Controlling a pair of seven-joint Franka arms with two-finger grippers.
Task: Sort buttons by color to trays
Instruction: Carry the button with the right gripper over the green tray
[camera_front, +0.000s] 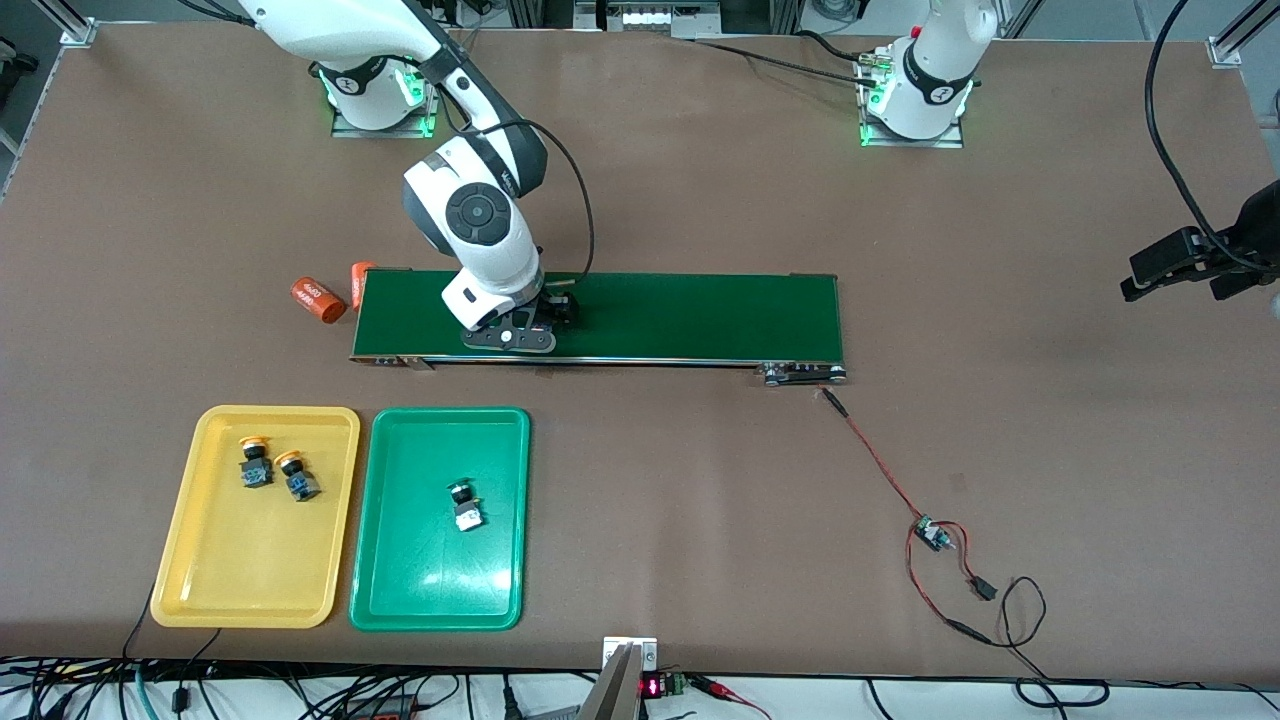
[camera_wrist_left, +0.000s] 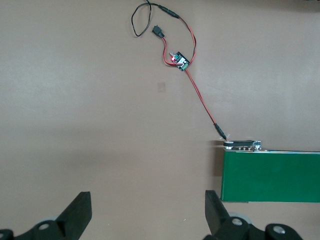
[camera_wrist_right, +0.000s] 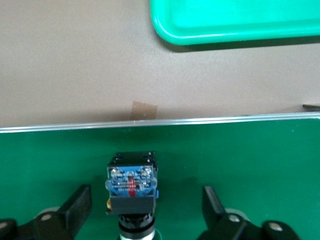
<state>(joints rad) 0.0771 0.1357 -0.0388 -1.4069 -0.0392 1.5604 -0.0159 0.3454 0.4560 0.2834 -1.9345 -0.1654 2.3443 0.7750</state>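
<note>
Trays lie nearest the front camera, side by side on the worktop (camera_front: 700, 480): yellow tray (camera_front: 190, 560) toward the right arm's end, green tray (camera_front: 400, 590) just beside it. Two yellow-capped buttons (camera_front: 256, 462) (camera_front: 298, 476) are seen lying in the yellow tray, close together; one green-capped button (camera_front: 464, 505) lies in the green tray. Farther from the camera the conveyor belt (camera_front: 700, 315) is laid, with two orange cylinders (camera_front: 318, 299) at its end toward the right arm.

Fourth button (camera_wrist_right: 131, 189) sits on the belt, between the fingers of the right pincer (camera_front: 540, 322), which is low over the belt. Fingers (camera_wrist_right: 75, 209) are spread wide on either side of the body with gaps visible, so nothing is gripped yet. Cap colour cannot be made out.

Button is judged light, rigid, hard plastic, with smooth flat sides that could slip or twist. Grip is best taken across the squared black-and-blue body, not the round cap; only modest force is needed. Terminals on the blue end are probably the delicate part.

Left pincer (camera_wrist_left: 148, 215) is open, held empty over bare worktop by the belt's other end; left arm waits. Small circuit board (camera_wrist_left: 179, 61) with red wires lies on the worktop there.
</note>
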